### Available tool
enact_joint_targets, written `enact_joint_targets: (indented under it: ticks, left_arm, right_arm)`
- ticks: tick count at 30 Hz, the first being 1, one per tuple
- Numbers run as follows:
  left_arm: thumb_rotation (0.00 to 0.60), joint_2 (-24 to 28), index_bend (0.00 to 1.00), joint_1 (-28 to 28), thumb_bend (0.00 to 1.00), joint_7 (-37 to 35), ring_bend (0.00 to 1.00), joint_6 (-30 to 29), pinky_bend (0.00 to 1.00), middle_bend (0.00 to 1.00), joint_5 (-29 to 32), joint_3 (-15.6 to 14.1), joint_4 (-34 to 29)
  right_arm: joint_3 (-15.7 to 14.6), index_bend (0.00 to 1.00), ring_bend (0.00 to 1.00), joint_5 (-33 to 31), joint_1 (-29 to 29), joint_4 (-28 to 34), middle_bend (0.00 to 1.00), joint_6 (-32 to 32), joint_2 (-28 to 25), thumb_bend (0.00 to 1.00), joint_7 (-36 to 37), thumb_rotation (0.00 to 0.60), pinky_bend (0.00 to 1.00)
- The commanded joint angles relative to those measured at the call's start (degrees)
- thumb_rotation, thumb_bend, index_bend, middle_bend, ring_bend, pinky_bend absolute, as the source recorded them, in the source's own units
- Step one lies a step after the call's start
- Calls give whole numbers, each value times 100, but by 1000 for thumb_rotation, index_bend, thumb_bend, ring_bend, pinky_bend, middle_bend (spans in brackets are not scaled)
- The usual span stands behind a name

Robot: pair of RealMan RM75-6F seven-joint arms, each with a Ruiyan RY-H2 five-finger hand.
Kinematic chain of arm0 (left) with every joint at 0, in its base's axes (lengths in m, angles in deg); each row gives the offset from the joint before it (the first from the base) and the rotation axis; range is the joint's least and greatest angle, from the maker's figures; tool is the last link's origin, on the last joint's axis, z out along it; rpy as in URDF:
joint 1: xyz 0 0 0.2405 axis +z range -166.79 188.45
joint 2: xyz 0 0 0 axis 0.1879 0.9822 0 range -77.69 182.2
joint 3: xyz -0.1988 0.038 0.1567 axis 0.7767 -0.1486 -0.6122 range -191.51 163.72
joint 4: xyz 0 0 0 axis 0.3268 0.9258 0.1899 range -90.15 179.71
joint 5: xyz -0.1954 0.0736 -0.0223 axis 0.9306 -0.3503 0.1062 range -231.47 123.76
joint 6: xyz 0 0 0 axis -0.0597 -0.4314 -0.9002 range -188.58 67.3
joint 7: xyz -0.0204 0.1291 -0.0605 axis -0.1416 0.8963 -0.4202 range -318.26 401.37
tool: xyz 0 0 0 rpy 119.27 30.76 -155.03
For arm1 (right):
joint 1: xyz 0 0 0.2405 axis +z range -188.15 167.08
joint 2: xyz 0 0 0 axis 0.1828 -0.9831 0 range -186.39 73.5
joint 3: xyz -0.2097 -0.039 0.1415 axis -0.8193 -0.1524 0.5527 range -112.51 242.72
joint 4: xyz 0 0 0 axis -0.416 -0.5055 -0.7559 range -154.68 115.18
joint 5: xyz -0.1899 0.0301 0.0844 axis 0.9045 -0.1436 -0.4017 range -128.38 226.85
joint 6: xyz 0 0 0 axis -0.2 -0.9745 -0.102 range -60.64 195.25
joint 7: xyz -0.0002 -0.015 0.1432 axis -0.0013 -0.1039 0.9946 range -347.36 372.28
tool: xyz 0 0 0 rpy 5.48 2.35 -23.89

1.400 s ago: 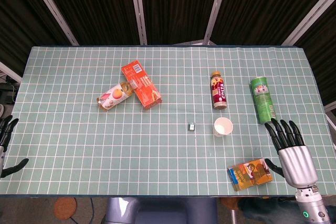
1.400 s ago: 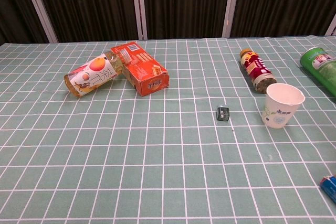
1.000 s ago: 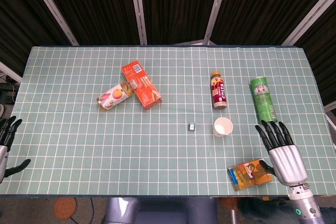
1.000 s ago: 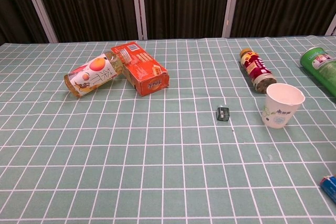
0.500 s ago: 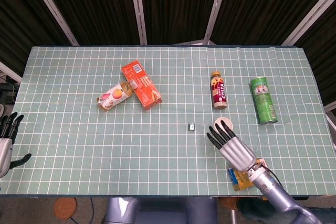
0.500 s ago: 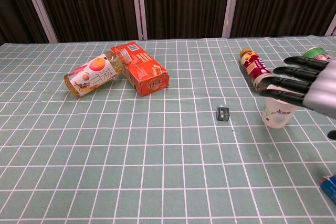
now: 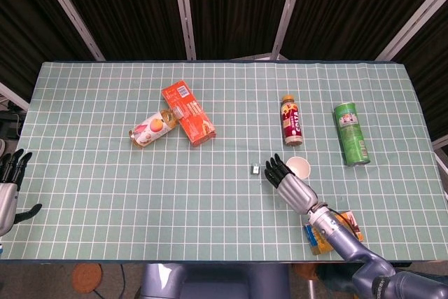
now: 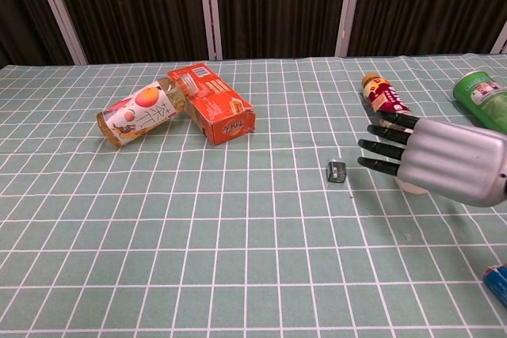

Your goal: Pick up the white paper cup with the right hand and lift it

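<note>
Green grid table (image 7: pixel 105 194). R hand (image 7: pixel 290 183) hovers w/ fingers (image 8: pixel 384 146) spread, holding nothing, just beside the white paper cup (image 7: pixel 299 167), upright right of table's centre. L hand (image 7: pixel 8 187) at the left edge, fingers apart, empty.

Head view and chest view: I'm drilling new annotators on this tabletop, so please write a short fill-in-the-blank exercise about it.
1. The right robot hand reaches toward the white paper ____.
2. The white paper cup stands ____ on the table.
3. The tall can lying right of the cup is ____ in colour.
4. The peach-label bottle lies against an ____ box.

Missing words: cup; upright; green; orange
</note>
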Motion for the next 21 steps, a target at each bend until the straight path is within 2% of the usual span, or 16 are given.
enact_joint_targets:
  ticks: [1, 8, 11, 15, 21]
  left_arm:
    - [600, 5, 0, 1, 0, -5, 0, -12, 0, 0, -11, -3, -7]
    - [600, 24, 0, 1, 0, -18, 0, -4, 0, 0, 4, -13, -25]
    - [600, 32, 0, -5, 0, -13, 0, 13, 0, 0, 27, -14, -39]
    - [600, 31, 0, -14, 0, 8, 0, 24, 0, 0, 29, -24, -51]
    - [600, 33, 0, -23, 0, 9, 0, 34, 0, 0, 33, -32, -60]
  right_arm:
    - [1, 0, 0, -153, 43, -232, 0, -12, 174, 31, -275, 600, 0]
    - [-38, 4, 0, -269, 22, -462, 6, -141, 276, 57, -558, 600, 0]
    - [-92, 48, 0, -282, 27, -539, 77, -198, 308, 71, -550, 600, 0]
    - [-176, 153, 8, -246, 59, -643, 207, -284, 336, 166, -440, 600, 13]
    - [-290, 262, 103, -90, 150, -836, 313, -431, 361, 266, -176, 600, 130]
